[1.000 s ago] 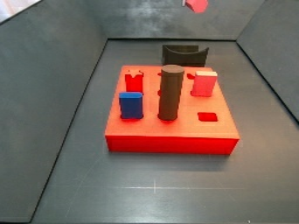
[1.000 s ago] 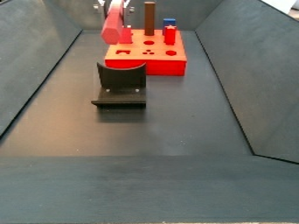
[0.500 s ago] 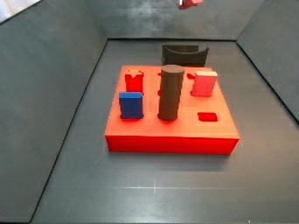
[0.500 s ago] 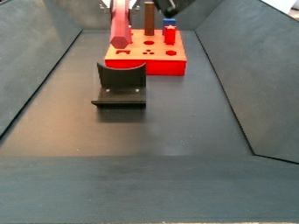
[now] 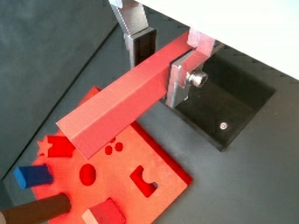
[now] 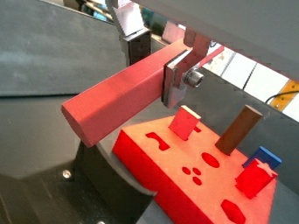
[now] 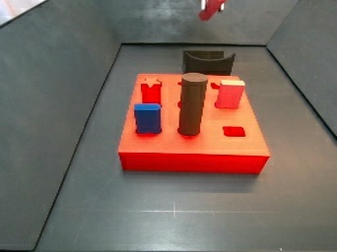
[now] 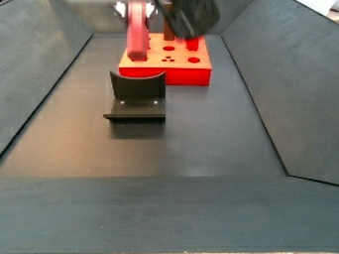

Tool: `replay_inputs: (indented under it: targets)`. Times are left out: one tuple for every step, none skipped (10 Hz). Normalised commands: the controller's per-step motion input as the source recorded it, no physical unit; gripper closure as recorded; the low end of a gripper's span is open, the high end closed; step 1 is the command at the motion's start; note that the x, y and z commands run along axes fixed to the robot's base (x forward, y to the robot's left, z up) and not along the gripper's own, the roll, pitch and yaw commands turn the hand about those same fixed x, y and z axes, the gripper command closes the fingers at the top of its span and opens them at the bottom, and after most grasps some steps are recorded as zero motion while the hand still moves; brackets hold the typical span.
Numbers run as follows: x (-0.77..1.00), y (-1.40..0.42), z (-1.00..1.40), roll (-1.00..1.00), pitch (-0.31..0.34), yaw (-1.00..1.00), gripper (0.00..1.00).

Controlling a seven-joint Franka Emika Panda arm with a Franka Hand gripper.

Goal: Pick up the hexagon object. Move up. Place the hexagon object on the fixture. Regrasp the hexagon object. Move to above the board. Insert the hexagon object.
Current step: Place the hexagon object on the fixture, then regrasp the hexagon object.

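The hexagon object (image 5: 126, 98) is a long red faceted bar. My gripper (image 5: 162, 63) is shut on it near one end, with a silver finger plate on each side in both wrist views (image 6: 159, 63). In a side view the bar (image 8: 135, 34) hangs nearly upright, high above the fixture (image 8: 135, 94) and the near edge of the board (image 8: 179, 71). In a side view only the bar's tip (image 7: 212, 8) shows at the top edge. The fixture (image 7: 206, 61) stands dark behind the board (image 7: 198, 150). The board's small recessed hole (image 7: 235, 131) lies near its right front corner.
On the board stand a blue peg (image 7: 148, 118), a tall dark cylinder (image 7: 192, 103), a short red notched peg (image 7: 150, 91) and a pale red block (image 7: 230, 94). Sloped grey walls enclose the dark floor (image 8: 172, 169). A dark wrist body (image 8: 193, 14) hangs beside the bar.
The bar has swung from a slant to nearly upright in the gripper. Its tip shifted slightly down, and the dark wrist body has come into view at the top.
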Motion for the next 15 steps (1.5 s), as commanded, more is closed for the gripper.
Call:
replay_inputs:
  targets:
    - [0.15,0.14,-1.00,-0.99,0.197,-0.13,1.00]
    - [0.16,0.14,-1.00,-0.89,0.197,-0.14,1.00]
    - [0.18,0.14,-1.00,-0.63,0.148,-0.17,1.00]
    - [0.19,0.14,-1.00,-0.47,0.117,-0.19,1.00]
    - [0.20,0.14,-1.00,-0.31,0.089,-0.20,1.00]
    - [0.20,0.14,-1.00,-0.19,0.051,-0.18,1.00]
    - [0.17,0.12,-0.83,-0.16,0.019,-0.18,1.00]
    - [0.13,0.09,-0.57,-0.15,-0.003,-0.15,1.00]
    - [0.12,0.08,-0.45,-0.15,-0.015,-0.14,1.00]
    - [0.09,0.08,-0.21,-0.12,-0.035,-0.10,1.00]
    - [0.07,0.09,-0.21,-0.11,-0.038,-0.09,1.00]
    - [0.07,0.09,-0.21,-0.11,-0.038,-0.07,1.00]
    - [0.07,0.09,-0.21,-0.11,-0.038,-0.06,1.00]
    - [0.00,0.00,0.00,0.00,0.000,0.00,0.00]
    - [0.00,0.00,1.00,0.05,0.027,0.01,0.00]
